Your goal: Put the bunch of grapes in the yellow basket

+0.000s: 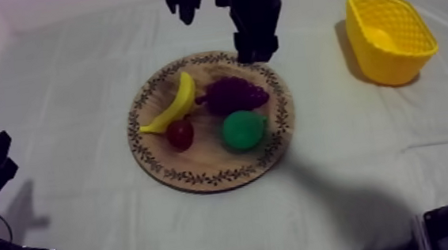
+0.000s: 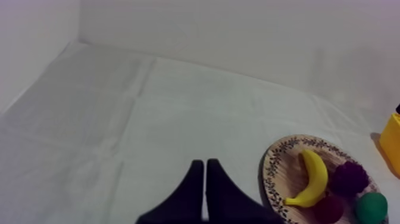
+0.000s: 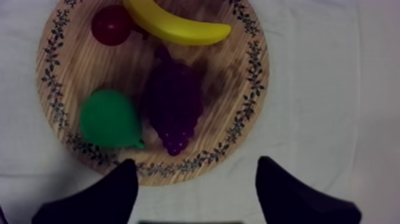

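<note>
At the left side of the bench [image 1: 57, 96], the left end effector [image 2: 204, 165] sits low near the edge. Its two black fingers are pressed together into a narrow wedge with nothing between them. It appears to take no part in the work at this point.

Toward the middle lies the wooden board [image 1: 207, 162], with all four toy fruits on it. The banana [image 1: 177, 101] is at its left, with the small red fruit [image 1: 179, 133] just beside the banana's near end. The bunch of grapes [image 1: 236, 93] is right of the banana toward the far rim, and the green pear [image 1: 244, 130] lies just beside the grapes on the near side. So the grapes lie flat on the board, not lifted and touched by no finger.

The right arm comes in over the board's far rim. The right end effector [image 3: 195, 164] hangs above that rim with its fingers spread wide and empty. In the right wrist view the grapes sit ahead of the gap, roughly in line with it, and the pear is close at one side.

At the far right the yellow basket [image 1: 389, 38] stands on the cloth, well apart from the board, with no grapes in it.

I judge the task to be at its opening step, with the end effector lined up but no grasp made. Everything else is left to do: descend, close on the grapes clear of the pear and banana, lift, carry them rightward to the basket, and release.
</note>
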Robot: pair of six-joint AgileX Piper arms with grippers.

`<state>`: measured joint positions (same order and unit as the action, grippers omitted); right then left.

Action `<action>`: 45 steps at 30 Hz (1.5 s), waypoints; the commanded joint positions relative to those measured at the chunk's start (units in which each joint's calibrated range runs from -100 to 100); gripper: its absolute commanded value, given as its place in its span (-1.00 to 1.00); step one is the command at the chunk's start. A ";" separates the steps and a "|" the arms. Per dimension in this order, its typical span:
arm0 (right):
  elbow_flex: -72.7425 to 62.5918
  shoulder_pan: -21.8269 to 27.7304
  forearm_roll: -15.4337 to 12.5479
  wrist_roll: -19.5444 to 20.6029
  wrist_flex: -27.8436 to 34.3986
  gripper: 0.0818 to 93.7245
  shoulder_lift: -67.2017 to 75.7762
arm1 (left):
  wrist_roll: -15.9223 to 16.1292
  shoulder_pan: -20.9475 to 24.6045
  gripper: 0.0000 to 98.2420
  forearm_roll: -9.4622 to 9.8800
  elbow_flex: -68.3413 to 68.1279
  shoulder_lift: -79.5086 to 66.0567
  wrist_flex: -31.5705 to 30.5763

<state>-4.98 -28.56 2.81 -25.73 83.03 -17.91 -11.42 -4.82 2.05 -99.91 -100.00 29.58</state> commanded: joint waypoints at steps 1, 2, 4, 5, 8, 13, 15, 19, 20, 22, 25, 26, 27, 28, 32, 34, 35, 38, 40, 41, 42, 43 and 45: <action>-0.37 0.12 -0.08 -0.02 -0.32 0.33 -0.54 | 0.02 0.00 -1.00 0.02 0.02 0.00 0.00; -0.62 0.16 -0.15 -0.08 -0.29 0.33 -0.88 | 0.02 0.00 -1.00 0.02 0.02 0.00 0.00; -1.09 0.19 -0.25 -0.18 -0.20 0.33 -1.64 | 0.02 0.00 -1.00 0.02 0.02 0.00 0.00; -1.32 0.21 -0.29 -0.24 -0.18 0.33 -2.04 | 0.02 0.00 -1.00 0.02 0.02 0.00 0.00; -1.80 0.22 -0.40 -0.23 -0.47 0.33 -3.21 | 0.02 0.00 -1.00 0.02 0.02 0.00 0.00; -1.67 0.29 -0.65 -0.49 -1.31 0.33 -5.57 | 0.02 0.00 -1.00 0.02 0.02 0.00 0.00; -1.50 0.42 -0.85 -0.74 -1.85 0.33 -6.79 | 0.02 0.00 -1.00 0.02 0.02 0.00 0.00; -1.74 0.61 -1.27 -1.18 -2.69 0.33 -9.74 | 0.02 0.00 -1.00 0.02 0.02 0.00 0.00; -2.01 0.65 -1.36 -1.25 -2.86 0.33 -10.56 | 0.02 0.00 -1.00 0.02 0.02 0.00 0.00; -2.57 0.75 -1.52 -1.40 -3.18 0.33 -12.23 | 0.02 0.00 -1.00 0.02 0.02 0.00 0.00; -3.61 0.85 -1.74 -1.59 -3.74 0.33 -14.75 | 0.02 0.00 -1.00 0.02 0.02 0.00 0.00; -4.02 0.87 -1.80 -1.65 -3.87 0.33 -15.62 | 0.02 0.00 -1.00 0.02 0.02 0.00 0.00; -4.47 0.91 -1.86 -1.72 -3.96 0.33 -16.51 | 0.02 0.00 -1.00 0.02 0.02 0.00 0.00; -4.92 0.96 -1.91 -1.77 -4.02 0.33 -17.39 | 0.02 0.00 -1.00 0.02 0.02 0.00 0.00; -6.35 1.14 -2.07 -1.91 -4.24 0.32 -20.69 | 0.02 0.00 -1.00 0.02 0.02 0.00 0.00; -6.87 1.23 -2.15 -2.01 -4.40 0.32 -22.11 | 0.02 0.00 -1.00 0.02 0.02 0.00 0.00; -7.10 1.25 -2.16 -2.03 -4.52 0.32 -22.73 | 0.02 0.00 -1.00 0.02 0.02 0.00 0.00; -7.69 1.34 -2.27 -2.19 -4.71 0.32 -24.30 | 0.02 0.00 -1.00 0.02 0.02 0.00 0.00; -7.98 1.40 -2.34 -2.30 -4.78 0.32 -25.13 | 0.02 0.00 -1.00 0.02 0.02 0.00 0.00; -8.11 1.42 -2.38 -2.37 -4.86 0.32 -25.51 | 0.02 0.00 -1.00 0.02 0.02 0.00 0.00; -8.20 1.40 -2.45 -2.46 -4.96 0.31 -25.88 | 0.02 0.00 -1.00 0.02 0.02 0.00 0.00; -8.27 1.40 -2.52 -2.56 -5.06 0.31 -26.21 | 0.02 0.00 -1.00 0.02 0.02 0.00 0.00; -8.34 1.39 -2.75 -2.86 -5.22 0.31 -26.82 | 0.02 0.00 -1.00 0.02 0.02 0.00 0.00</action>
<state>-13.36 -27.15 0.00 -28.38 77.84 -44.55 -11.42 -4.82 2.05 -99.91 -100.00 29.58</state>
